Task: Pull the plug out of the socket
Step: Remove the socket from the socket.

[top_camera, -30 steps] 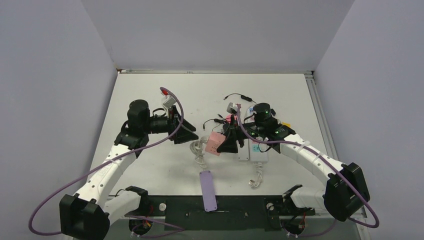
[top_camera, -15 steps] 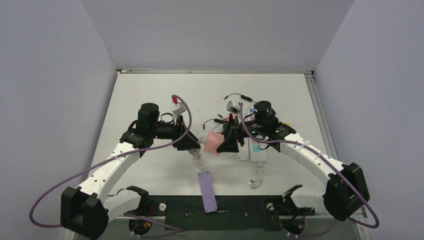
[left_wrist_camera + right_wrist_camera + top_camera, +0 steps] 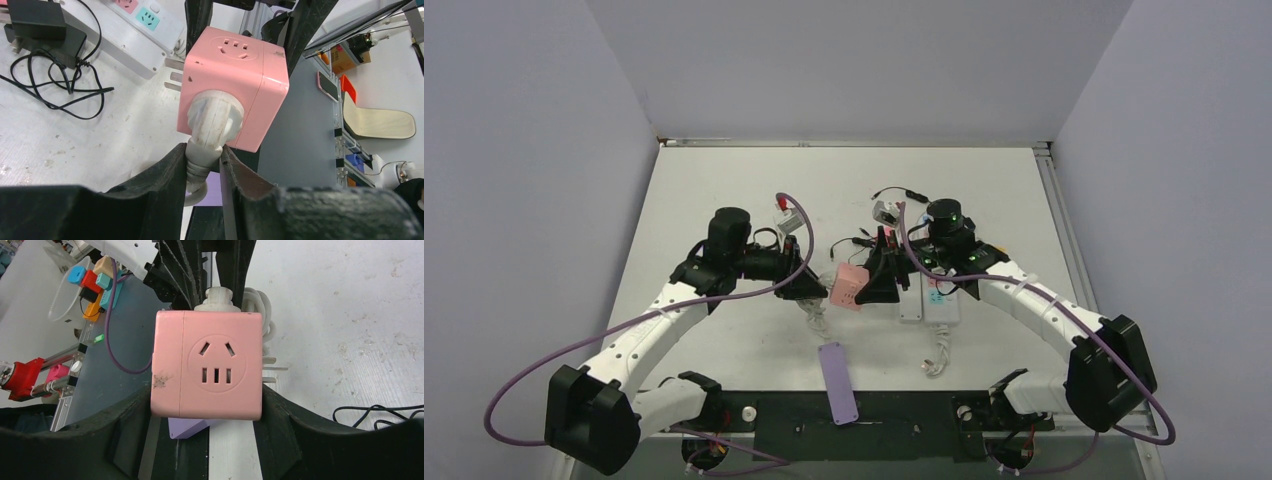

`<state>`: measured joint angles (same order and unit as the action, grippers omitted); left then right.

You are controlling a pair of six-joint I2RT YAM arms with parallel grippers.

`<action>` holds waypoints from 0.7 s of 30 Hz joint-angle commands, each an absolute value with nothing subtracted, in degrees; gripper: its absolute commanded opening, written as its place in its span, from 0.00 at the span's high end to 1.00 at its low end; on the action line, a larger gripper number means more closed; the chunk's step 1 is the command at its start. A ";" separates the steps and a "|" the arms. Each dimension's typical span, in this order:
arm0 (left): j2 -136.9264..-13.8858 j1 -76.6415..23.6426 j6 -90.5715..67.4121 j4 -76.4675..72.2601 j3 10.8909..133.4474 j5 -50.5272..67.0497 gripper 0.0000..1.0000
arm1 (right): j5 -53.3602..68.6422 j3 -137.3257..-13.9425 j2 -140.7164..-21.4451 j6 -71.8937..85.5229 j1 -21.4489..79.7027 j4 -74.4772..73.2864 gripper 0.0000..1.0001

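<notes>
Left gripper (image 3: pixel 202 159) pinching plug (image 3: pixel 214 117); right gripper (image 3: pixel 205 410) clamping pink socket cube (image 3: pixel 207 365); scuffed white table (image 3: pixel 994 190), grey walls (image 3: pixel 864 60).

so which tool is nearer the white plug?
Left. The left tool pinches the white plug at its neck; the right tool grips the pink socket cube holding it.

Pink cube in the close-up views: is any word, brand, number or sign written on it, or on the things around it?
No text can be read in any view.
pink cube: only pin holes, no lettering.
white plug: blank.
power strip: pink and teal patches around its holes, no legible writing.
black adapter: no label visible.
</notes>
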<state>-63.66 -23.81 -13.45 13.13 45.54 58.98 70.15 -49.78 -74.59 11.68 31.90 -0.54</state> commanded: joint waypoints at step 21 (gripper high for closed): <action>-50.60 -24.52 -14.60 8.18 41.92 22.76 1.00 | 38.97 -41.79 -74.48 40.77 29.55 30.92 0.10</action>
<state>-53.34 -24.34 -15.73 10.46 40.25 33.23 49.69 -46.02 -75.57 28.12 27.92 14.72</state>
